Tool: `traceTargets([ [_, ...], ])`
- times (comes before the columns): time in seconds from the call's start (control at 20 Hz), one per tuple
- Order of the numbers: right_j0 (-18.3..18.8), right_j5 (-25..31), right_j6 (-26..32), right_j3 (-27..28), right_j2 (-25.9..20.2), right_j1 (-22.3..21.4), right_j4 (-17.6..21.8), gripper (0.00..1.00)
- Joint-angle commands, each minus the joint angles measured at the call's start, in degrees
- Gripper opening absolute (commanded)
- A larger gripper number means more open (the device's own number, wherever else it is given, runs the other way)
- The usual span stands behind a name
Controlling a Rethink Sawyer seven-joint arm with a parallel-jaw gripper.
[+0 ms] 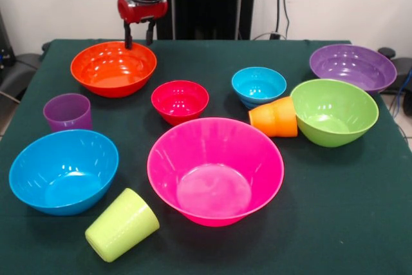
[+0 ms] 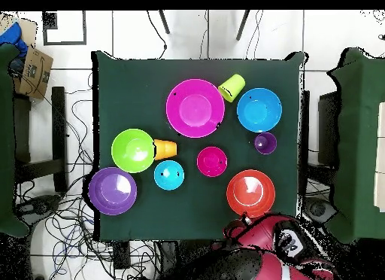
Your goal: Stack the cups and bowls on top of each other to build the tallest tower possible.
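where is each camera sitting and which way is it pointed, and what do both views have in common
Front view: sits across the table from the robot, looking over the dishes toward it; the gripper hangs from the top edge over the orange bowl.
Overhead view: sits above, looking straight down; the red and black arm shows at the bottom edge.
Shared: both show the pink bowl and the lime cup lying on its side; the overhead is turned half round against the front.
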State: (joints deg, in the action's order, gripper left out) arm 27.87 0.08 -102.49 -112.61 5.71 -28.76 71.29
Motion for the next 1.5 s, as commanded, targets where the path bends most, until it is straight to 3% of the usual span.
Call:
traceTargets([
  [0.05, -2.1, -4.9, -5.9, 6.8, -2.0, 2.1, -1.7, 1.00],
  [0.9, -2.9, -7.5, -4.9, 8.0, -0.4, 3.6, -2.5, 1.00],
  [0.95, -0.7, -6.1, -5.1, 7.1, -2.7, 2.9, -2.3, 1.00],
  [1.0, 0.7, -5.1, -4.7, 6.5, -4.5, 2.3, -1.8, 0.00],
  [1.5, -1.1, -6.6, -5.4, 7.1, -2.2, 2.7, -3.0, 0.00],
])
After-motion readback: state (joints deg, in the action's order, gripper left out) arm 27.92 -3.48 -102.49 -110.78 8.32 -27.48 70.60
